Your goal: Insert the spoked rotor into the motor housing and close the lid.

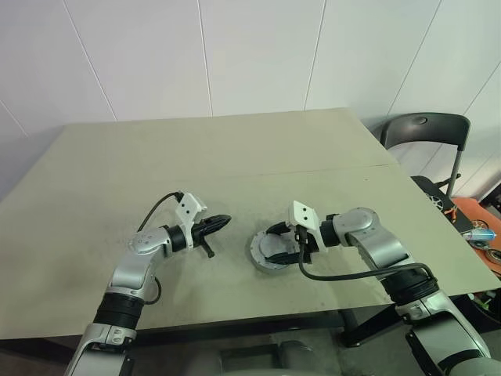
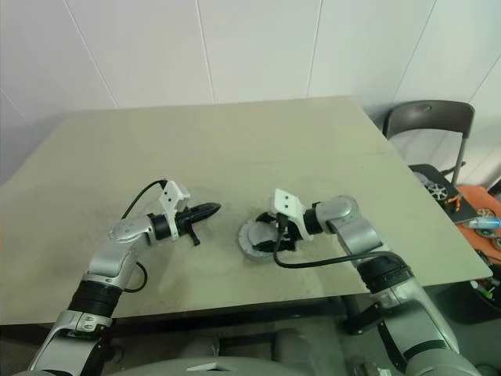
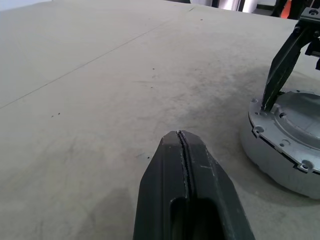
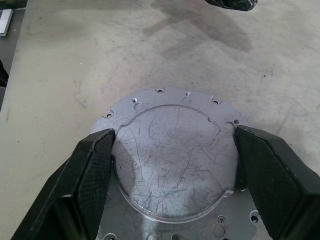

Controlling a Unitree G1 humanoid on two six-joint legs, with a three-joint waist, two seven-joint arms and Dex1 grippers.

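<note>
The lid (image 4: 175, 165), a scratched grey-silver disc with a raised centre and a ring of small holes, lies flat on the table (image 1: 235, 149). It forms the top of a low round silver body (image 3: 280, 145). My right gripper (image 4: 173, 145) reaches over it from the right, its two black fingers (image 4: 95, 165) spread wide and pressed against opposite sides of the raised centre. My left gripper (image 1: 219, 224) hovers a hand's width to the left of the lid, shut and empty, pointing at it. The spoked rotor is hidden.
A black folding chair (image 1: 427, 129) stands past the table's right edge. Beside it lies orange clutter with tools (image 1: 477, 231). A seam (image 1: 329, 171) crosses the table behind the lid. The table's front edge runs close below both arms.
</note>
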